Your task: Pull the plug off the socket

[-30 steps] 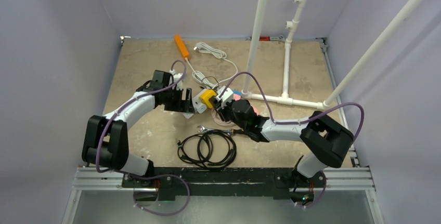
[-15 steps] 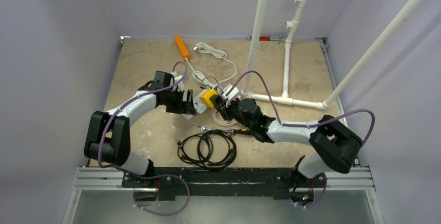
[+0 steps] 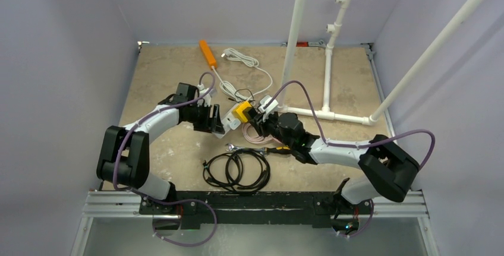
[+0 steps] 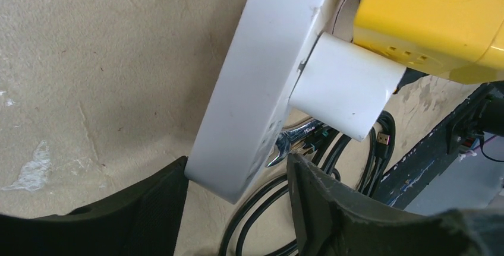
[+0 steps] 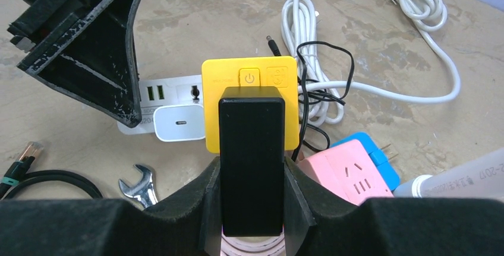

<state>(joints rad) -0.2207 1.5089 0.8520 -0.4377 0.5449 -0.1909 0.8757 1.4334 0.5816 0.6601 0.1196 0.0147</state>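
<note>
Near the middle of the worktop [image 3: 148, 78] sits a yellow socket [image 5: 212, 107] shaped like a block. A black plug [image 5: 251, 131] is stuck into the side of it that faces the right edge. The right gripper [image 3: 257, 123] reaches in from the near right corner. Its jaws are clamped on the black plug, with 1 finger pressed on each side. The plug is still in the socket. Right beside the yellow socket, on the side toward the left edge, lies a white power strip [image 5: 178, 89] with a small white charger [image 5: 178, 122] plugged into it. The left gripper [image 3: 219, 122] comes in from the left edge. Its jaws stand apart around the end of the white strip. 1 finger touches the strip, and there is a gap on the other side. A pink socket [image 5: 339, 173] and a blue one [image 5: 371, 152] lie just to the right of the black plug. A small wrench [image 3: 233, 147] lies on the worktop a bit closer to the near edge. Beside it a black cable [image 3: 236, 170] lies in loops. A white cable [image 3: 243, 60] is bunched up by the far edge.
</note>
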